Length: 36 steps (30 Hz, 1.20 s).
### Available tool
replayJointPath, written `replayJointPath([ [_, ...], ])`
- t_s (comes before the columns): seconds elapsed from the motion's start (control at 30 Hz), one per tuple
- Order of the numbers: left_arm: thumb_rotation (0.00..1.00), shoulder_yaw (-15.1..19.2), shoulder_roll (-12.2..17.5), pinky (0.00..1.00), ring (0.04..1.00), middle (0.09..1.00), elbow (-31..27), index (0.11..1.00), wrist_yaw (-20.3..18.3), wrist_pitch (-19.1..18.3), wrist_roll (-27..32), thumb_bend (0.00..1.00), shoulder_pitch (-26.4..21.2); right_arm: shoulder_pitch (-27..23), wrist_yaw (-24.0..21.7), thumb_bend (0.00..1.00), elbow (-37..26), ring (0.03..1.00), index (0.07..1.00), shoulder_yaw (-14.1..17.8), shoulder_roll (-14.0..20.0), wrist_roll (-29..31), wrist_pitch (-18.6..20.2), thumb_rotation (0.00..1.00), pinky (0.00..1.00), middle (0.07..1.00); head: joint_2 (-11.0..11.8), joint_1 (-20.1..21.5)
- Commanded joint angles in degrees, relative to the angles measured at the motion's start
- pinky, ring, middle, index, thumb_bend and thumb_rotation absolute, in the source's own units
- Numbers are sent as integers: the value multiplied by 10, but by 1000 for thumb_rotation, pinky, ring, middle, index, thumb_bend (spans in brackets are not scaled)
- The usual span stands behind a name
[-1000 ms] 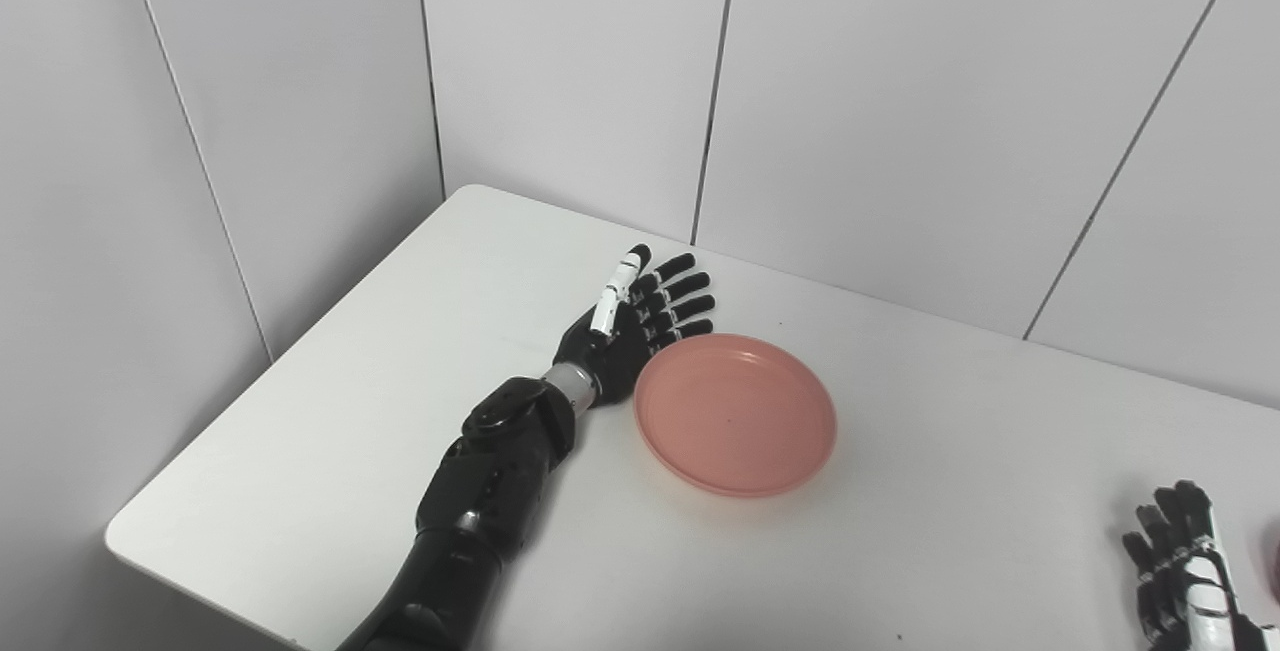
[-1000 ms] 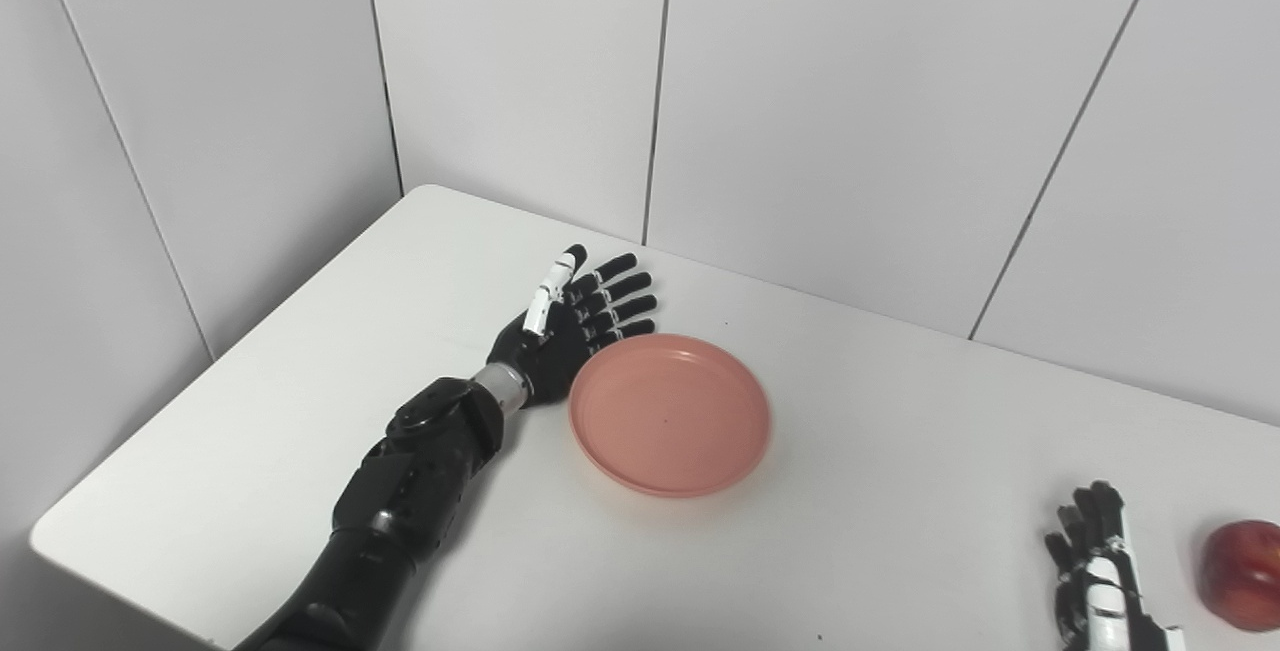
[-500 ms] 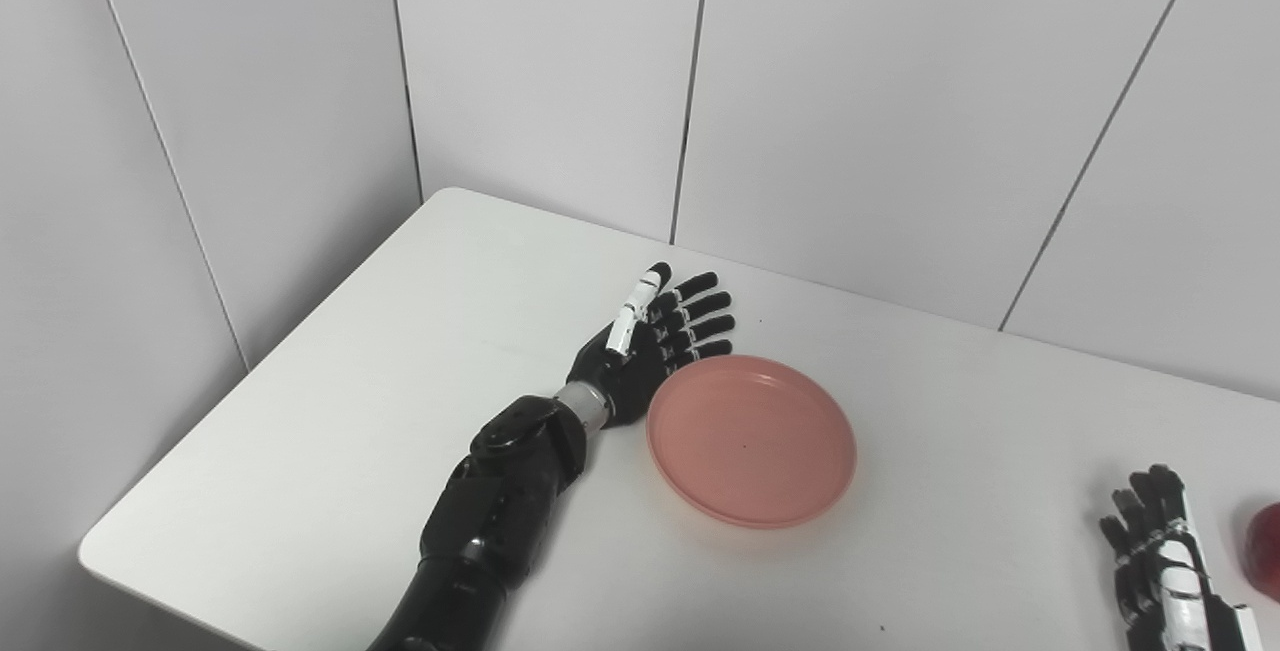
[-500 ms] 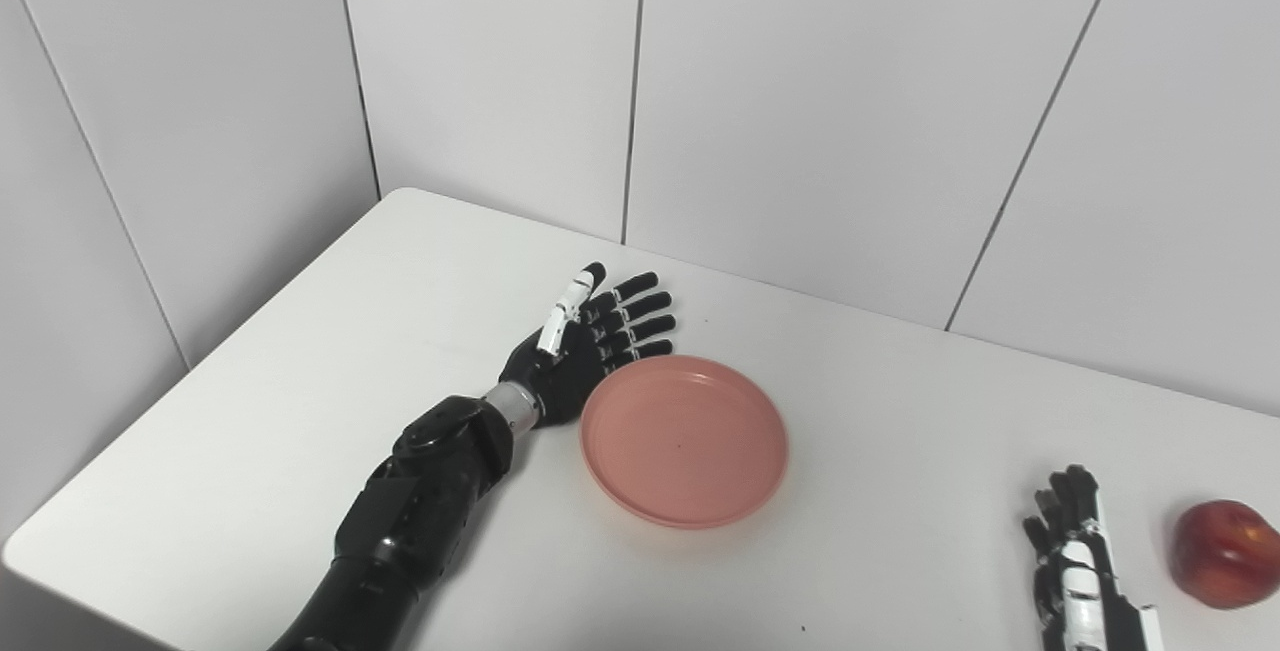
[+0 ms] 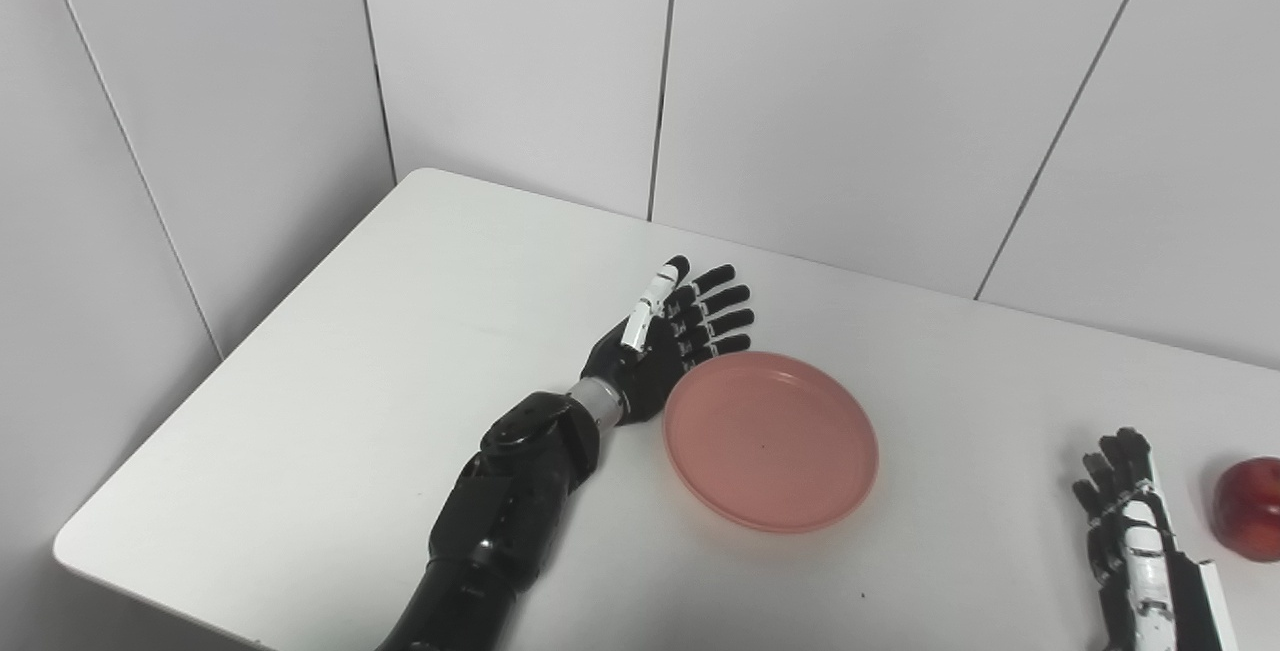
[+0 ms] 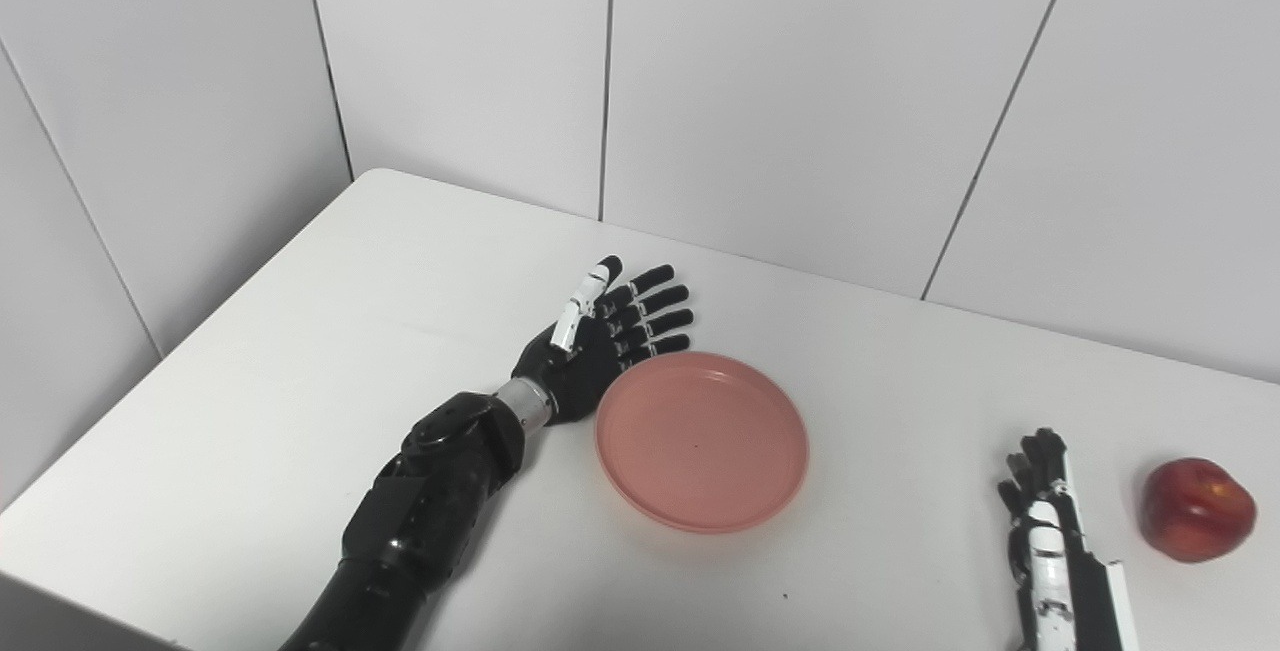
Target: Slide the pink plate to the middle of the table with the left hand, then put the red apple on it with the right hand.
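My left hand [image 5: 665,346], fingers spread and holding nothing, presses edge-on against the pink plate [image 5: 771,439] lying mid-tabletop on its right; my open right hand [image 6: 1045,521] rests just beside the red apple [image 6: 1198,509] near the right edge.

We see that the camera has swung right, bringing the red apple [image 6: 1197,509] further into view, while the flat, spread left hand [image 5: 668,342] has pushed the round pink plate [image 5: 771,440] rightward across the white bench [image 5: 330,401].
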<state>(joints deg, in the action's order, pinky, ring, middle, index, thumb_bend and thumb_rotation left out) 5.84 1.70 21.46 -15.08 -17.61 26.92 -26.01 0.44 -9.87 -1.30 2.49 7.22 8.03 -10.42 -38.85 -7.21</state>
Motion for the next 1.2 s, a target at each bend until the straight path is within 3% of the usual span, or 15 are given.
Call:
replayJointPath([
  [0.0,1000,-6,-6,845,863,876,-14,863,-1,-15,-5,383,-8,20,7,328,27,980,1000,-10,-23,2,-6,1000,997,999,-2,3],
  [0.53,1000,-33,-33,837,855,863,-24,848,-1,-32,-14,382,-5,17,7,350,28,976,1000,-13,-33,-1,-11,1000,983,1000,-18,29],
  [1.17,1000,-28,-27,865,882,894,-60,886,5,-33,-26,381,0,16,19,349,15,965,1000,-17,-37,-10,6,1000,976,989,-30,39],
])
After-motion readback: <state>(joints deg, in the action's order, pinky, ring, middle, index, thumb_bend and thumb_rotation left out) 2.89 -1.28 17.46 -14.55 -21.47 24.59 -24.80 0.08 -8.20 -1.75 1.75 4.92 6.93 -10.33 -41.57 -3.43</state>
